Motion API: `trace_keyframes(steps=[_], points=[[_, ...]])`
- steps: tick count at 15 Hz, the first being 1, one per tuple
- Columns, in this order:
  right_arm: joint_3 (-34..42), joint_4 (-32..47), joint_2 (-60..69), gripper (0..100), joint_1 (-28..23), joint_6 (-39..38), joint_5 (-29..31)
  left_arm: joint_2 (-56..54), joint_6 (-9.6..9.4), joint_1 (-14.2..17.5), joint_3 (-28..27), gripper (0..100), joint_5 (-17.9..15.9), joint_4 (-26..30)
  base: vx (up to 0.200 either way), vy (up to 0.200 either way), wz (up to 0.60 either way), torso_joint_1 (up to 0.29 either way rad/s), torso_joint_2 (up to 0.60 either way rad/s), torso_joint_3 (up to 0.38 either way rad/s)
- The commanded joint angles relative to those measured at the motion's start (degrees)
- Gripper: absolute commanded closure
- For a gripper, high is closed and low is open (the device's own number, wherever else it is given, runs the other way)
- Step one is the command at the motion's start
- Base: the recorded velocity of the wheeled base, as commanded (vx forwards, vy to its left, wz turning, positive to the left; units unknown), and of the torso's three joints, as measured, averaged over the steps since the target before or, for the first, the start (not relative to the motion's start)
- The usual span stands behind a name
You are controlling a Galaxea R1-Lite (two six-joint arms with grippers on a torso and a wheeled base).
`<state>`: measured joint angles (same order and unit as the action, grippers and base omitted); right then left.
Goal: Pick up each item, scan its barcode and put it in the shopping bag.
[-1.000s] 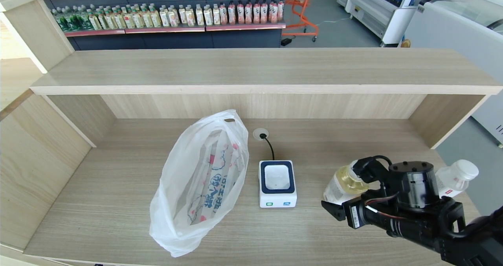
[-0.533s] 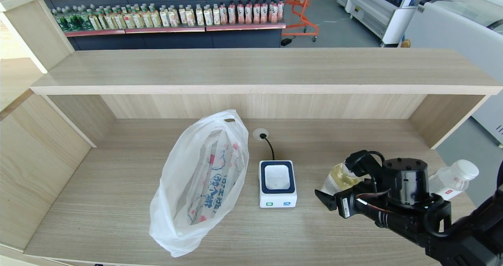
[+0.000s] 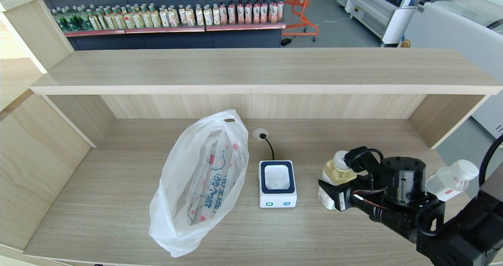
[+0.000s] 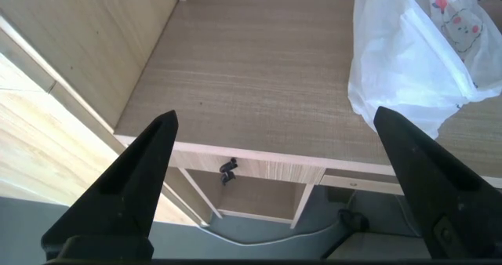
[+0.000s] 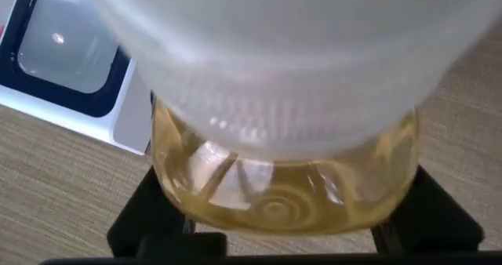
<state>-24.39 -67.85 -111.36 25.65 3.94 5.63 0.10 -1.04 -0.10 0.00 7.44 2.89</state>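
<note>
A bottle of yellow liquid with a white cap (image 3: 333, 171) stands upright just right of the scanner (image 3: 277, 182), and my right gripper (image 3: 341, 176) is closing on its body. The right wrist view has the same bottle (image 5: 282, 179) between two black fingers (image 5: 149, 218), with the scanner (image 5: 63, 69) beside it. The white shopping bag (image 3: 204, 179) lies open left of the scanner. A clear white-capped bottle (image 3: 452, 177) stands behind my right arm. My left gripper (image 4: 274, 186) hangs open over the counter's front edge, near the bag (image 4: 408, 53).
The wooden counter (image 3: 118, 203) has side walls and a raised shelf (image 3: 259, 71) at the back. The scanner's cable runs to a grommet (image 3: 260, 133). Bare counter lies left of the bag and in front of the scanner.
My right gripper has begun to close on the yellow bottle, which now stands more upright. The bag, scanner and clear bottle have stayed put.
</note>
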Motion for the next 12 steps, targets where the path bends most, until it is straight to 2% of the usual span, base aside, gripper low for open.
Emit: trace_keyframes(steps=[1, 7, 8, 9, 10, 12], points=[[-1.0, 0.0, -0.2, 100, 0.1, 0.6, 0.0, 0.0, -0.02, 0.0, 0.0, 0, 0.0, 0.0, 0.0, 0.0, 0.0, 0.0, 0.0, 0.0], [-1.5, 0.4, 5.8, 100, -1.5, 4.9, -0.4, 0.0, -0.02, 0.0, 0.0, 0, 0.0, 0.0, 0.0, 0.0, 0.0, 0.0, 0.0, 0.0], [-2.9, 1.8, 10.0, 100, -2.3, 4.1, -2.9, 0.0, -0.02, 0.0, 0.0, 0, 0.0, 0.0, 0.0, 0.0, 0.0, 0.0, 0.0, 0.0], [-3.8, 4.0, 12.8, 100, -3.2, 3.1, -6.5, 0.0, -0.02, 0.0, 0.0, 0, 0.0, 0.0, 0.0, 0.0, 0.0, 0.0, 0.0, 0.0], [-6.0, 14.5, 22.6, 100, -7.0, 1.4, -19.2, 0.0, -0.02, 0.0, 0.0, 0, 0.0, 0.0, 0.0, 0.0, 0.0, 0.0, 0.0, 0.0], [-8.0, 31.1, 34.5, 100, -11.8, -1.3, -39.1, 0.0, -0.02, 0.0, 0.0, 0, 0.0, 0.0, 0.0, 0.0, 0.0, 0.0, 0.0, 0.0]])
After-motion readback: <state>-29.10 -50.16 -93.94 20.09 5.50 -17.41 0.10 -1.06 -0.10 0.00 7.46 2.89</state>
